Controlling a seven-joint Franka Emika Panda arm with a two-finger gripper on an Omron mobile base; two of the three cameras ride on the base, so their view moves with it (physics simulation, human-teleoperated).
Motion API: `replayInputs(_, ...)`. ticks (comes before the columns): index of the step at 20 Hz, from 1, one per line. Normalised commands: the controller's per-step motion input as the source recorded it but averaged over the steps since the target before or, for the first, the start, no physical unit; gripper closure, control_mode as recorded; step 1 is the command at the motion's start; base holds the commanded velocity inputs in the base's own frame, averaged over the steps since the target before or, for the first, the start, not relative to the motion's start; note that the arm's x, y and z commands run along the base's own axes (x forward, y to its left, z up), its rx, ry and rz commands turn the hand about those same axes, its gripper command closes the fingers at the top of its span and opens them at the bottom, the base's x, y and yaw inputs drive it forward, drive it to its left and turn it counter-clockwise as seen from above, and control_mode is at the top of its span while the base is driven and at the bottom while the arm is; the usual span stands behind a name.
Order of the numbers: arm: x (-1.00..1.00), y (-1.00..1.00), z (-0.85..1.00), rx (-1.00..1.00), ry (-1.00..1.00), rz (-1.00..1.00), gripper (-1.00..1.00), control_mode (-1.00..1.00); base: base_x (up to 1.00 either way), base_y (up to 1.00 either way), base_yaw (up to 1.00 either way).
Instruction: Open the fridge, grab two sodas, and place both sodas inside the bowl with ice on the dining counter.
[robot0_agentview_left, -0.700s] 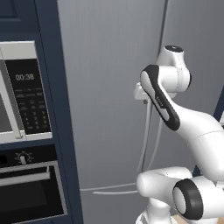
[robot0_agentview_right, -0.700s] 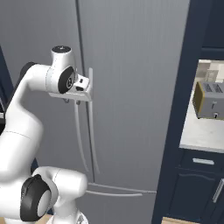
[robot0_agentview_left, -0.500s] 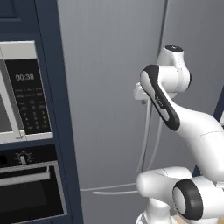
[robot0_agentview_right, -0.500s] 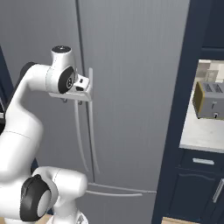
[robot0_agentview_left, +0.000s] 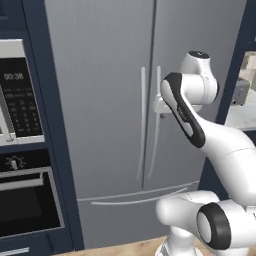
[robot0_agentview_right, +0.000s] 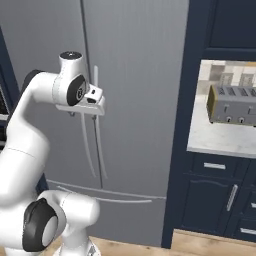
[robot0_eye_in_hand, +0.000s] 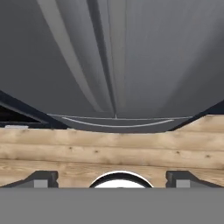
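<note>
Hovering right at the fridge (robot0_agentview_left: 100, 90) front, the end effector (robot0_agentview_right: 82, 113) sits mid-frame in both base views, just beside the two long handles (robot0_agentview_left: 150, 125) at the centre seam. Fingers spread wide, nothing between them. From the hand cam the tips (robot0_eye_in_hand: 41, 178) sit far apart at bottom corners, looking down along the doors w/ the seam running up the middle and wood floor (robot0_eye_in_hand: 109, 151) below. My guess: it's lined up there to hook one handle and pull, since both doors are shut. Contents can't be seen from here, so no cans visible yet.

Left side of the left base view: microwave (robot0_agentview_left: 17, 95) over a black oven (robot0_agentview_left: 30, 200). Right base view, at right: toaster (robot0_agentview_right: 232, 104) on a pale worktop (robot0_agentview_right: 220, 140).
</note>
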Motion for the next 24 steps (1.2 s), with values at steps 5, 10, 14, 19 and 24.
replayInputs(5, 0.0, 0.0, 0.0, 0.0, 0.0, 0.0, -1.0, 1.0, -0.36, 0.0, 0.0)
replayInputs(10, 0.0, 0.0, 0.0, 0.0, 0.0, 0.0, -1.0, 1.0, -0.13, 0.0, 0.0)
replayInputs(14, 0.0, 0.0, 0.0, 0.0, 0.0, 0.0, -1.0, 1.0, -0.09, 0.0, 0.0)
replayInputs(19, 0.07, 0.07, -0.06, 0.0, -0.15, 0.0, -1.0, -1.0, 0.0, 0.0, 0.0)
replayInputs(24, 0.3, 0.11, -0.06, 0.05, -0.35, 0.02, -1.0, -1.0, 0.0, 0.0, 0.0)
